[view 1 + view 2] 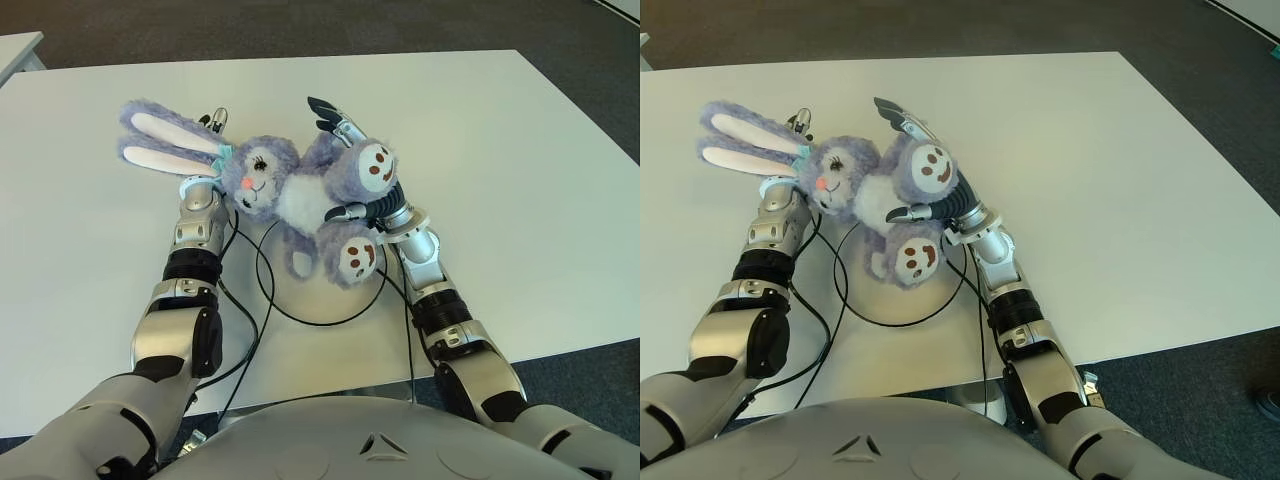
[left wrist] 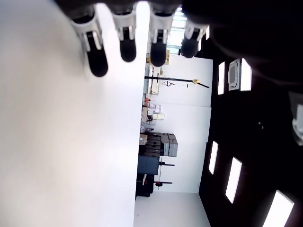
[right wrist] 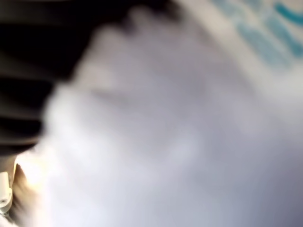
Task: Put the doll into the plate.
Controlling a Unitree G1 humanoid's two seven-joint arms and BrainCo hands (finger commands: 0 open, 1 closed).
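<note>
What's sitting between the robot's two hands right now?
The purple bunny doll fills that stretch: left hand behind its head, right hand at its legs, above the white plate. The eye views show it.

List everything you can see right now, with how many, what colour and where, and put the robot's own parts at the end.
Doll: one, purple and white plush rabbit with long ears, lying face up between both hands, over the plate's far part.
Plate: one, white, near middle of the table, mostly covered by the doll; only its near rim shows.
Table: one, white, filling most of the eye views.
Floor: dark grey carpet beyond and around the table.
Cables: black, running along both forearms and across the plate.
Left hand: one, silver and black, under the doll's head and ears, fingers straight.
Right hand: one, silver and black, open at the doll's legs.
</note>
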